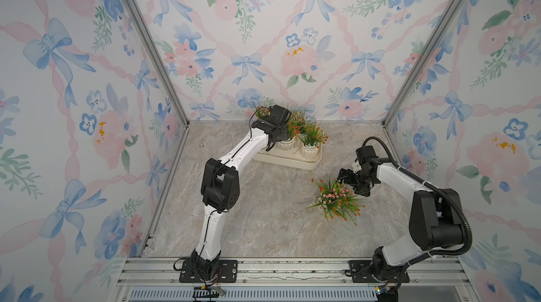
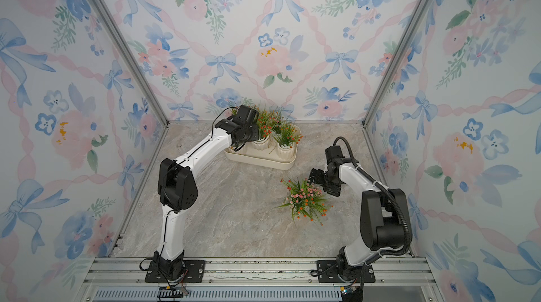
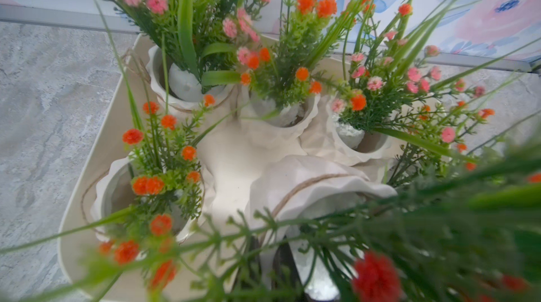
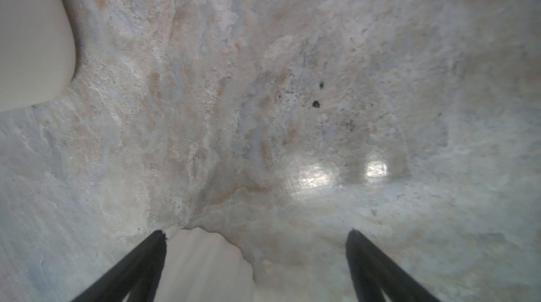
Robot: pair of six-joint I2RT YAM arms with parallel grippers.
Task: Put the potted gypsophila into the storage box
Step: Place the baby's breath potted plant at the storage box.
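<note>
I see my left fingers closed tight by the rim of a tilted pot among the potted gypsophila in the storage box at the tabletop's far edge, a grip I cannot confirm, while my right fingers gape empty around one loose pot toward the right edge.

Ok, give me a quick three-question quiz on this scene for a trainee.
1. True or false: the right fingers are shut.
2. Which arm reaches over the box? A left, B right, C neither.
3. What stands on the table close to the right fingers?
Key: 1 false, they are spread open; 2 A, the left arm; 3 a flower pot.
</note>
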